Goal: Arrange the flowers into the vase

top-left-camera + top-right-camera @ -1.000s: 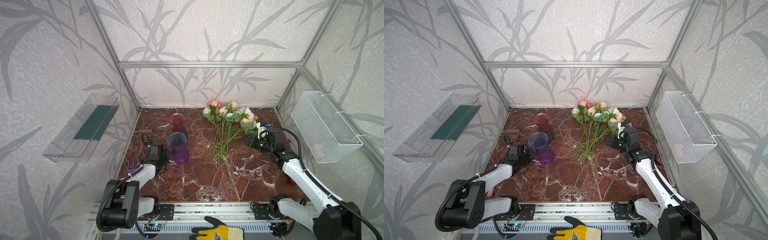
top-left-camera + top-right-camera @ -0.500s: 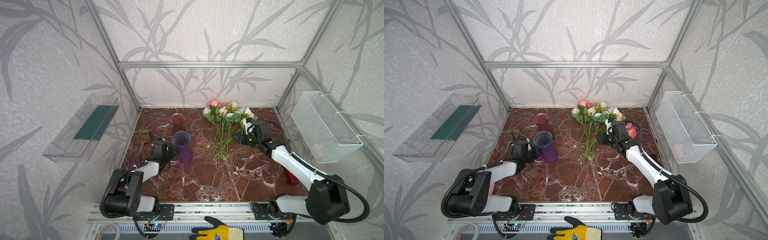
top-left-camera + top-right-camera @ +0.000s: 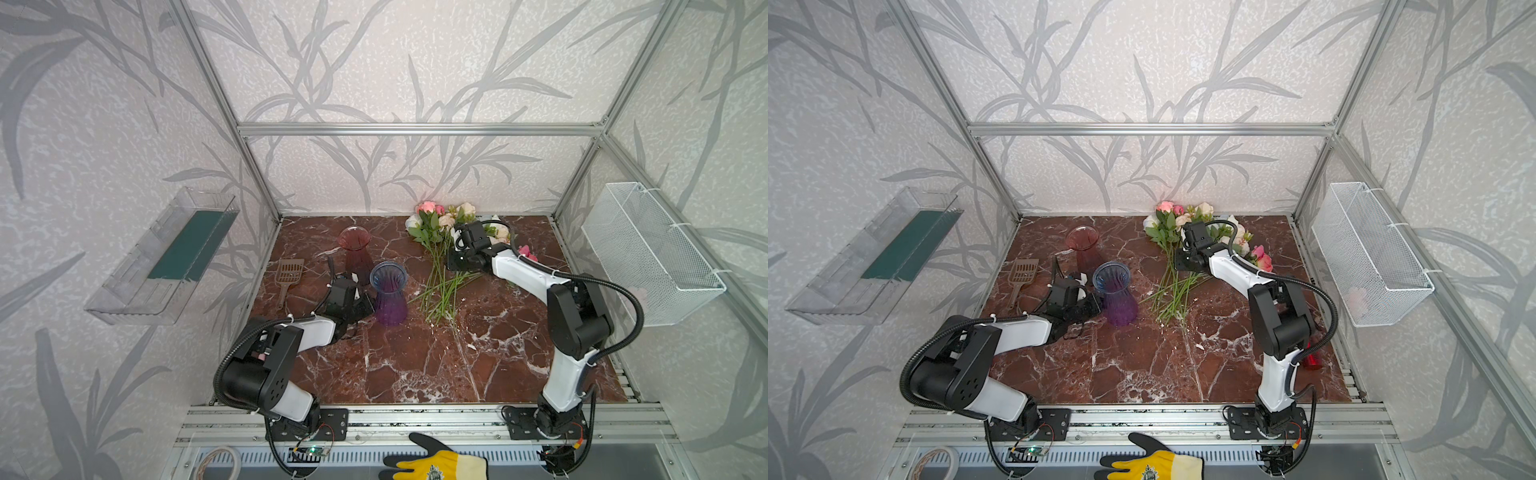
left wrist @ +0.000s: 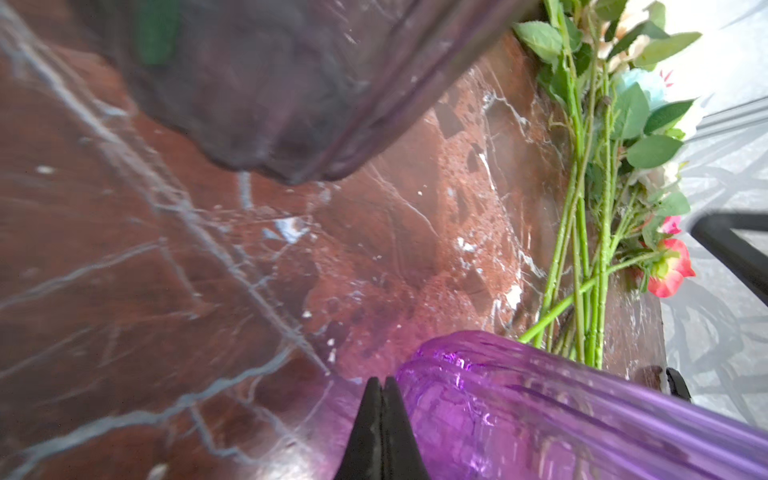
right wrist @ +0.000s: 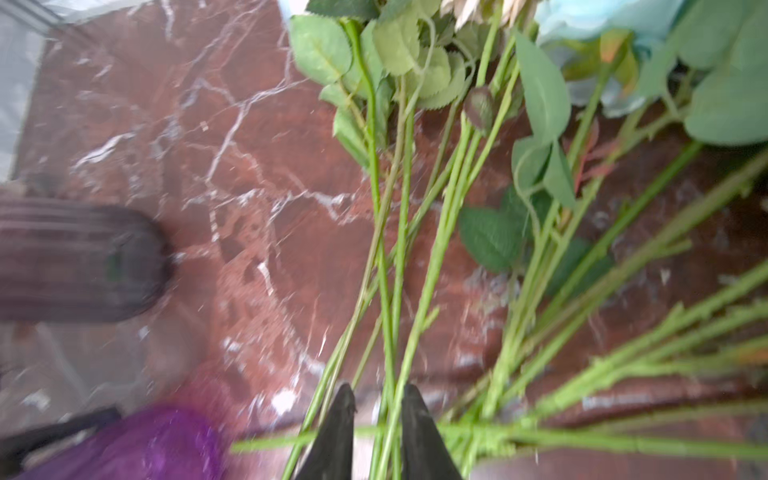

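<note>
The flowers (image 3: pixel 432 232) lie in a bunch at the back of the marble floor, heads toward the wall, green stems (image 5: pixel 436 249) fanning forward. Pink blooms lie at the bunch's right end, just behind my right forearm. My right gripper (image 5: pixel 379 395) reaches over the stems (image 3: pixel 1177 266); its jaws are open, a narrow gap apart with a few stems between them. A ribbed purple vase (image 3: pixel 389 299) stands upright left of the stems. My left gripper (image 4: pixel 382 380) is shut and empty, tips against the vase's base (image 3: pixel 1096 305).
A dark red vase (image 3: pixel 354 249) stands behind the purple one. A brown slotted scoop (image 3: pixel 289 274) lies by the left wall. A wire basket (image 3: pixel 648 249) hangs on the right wall and a clear shelf (image 3: pixel 166 257) on the left. A yellow glove (image 3: pixel 436 465) lies on the front rail.
My right arm has swung left from beside the flower heads onto the stems, its jaws narrowing. My left gripper has slid right against the purple vase, which has shifted right.
</note>
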`<state>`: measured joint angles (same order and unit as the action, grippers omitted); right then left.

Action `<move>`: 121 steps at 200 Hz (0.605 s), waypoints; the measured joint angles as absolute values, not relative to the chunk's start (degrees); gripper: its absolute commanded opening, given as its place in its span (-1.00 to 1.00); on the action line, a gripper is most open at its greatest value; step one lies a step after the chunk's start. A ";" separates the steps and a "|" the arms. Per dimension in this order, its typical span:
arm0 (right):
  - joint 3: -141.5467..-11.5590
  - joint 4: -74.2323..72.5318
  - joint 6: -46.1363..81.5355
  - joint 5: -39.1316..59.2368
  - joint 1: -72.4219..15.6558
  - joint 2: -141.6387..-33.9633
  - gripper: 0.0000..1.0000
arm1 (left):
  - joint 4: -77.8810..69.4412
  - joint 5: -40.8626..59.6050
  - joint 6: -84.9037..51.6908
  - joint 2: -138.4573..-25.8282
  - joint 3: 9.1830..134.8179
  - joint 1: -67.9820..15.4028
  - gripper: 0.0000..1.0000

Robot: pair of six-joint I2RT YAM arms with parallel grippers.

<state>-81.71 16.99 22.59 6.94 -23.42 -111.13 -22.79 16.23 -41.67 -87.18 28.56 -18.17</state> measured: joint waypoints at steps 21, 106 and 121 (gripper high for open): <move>-86.21 18.92 22.74 4.36 -23.42 -115.42 -0.37 | -22.24 16.10 -40.82 -86.15 28.56 -18.44 -1.00; -95.57 24.08 24.67 1.39 -23.14 -125.34 -0.54 | -3.18 10.39 -39.22 -57.67 28.10 -18.70 0.02; -95.57 24.03 25.28 2.00 -22.87 -125.58 -0.66 | 1.32 9.23 -39.40 -52.90 28.40 -18.70 0.36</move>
<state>-95.57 24.03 25.28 2.00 -22.87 -125.58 1.32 9.23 -39.40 -52.90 28.40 -18.70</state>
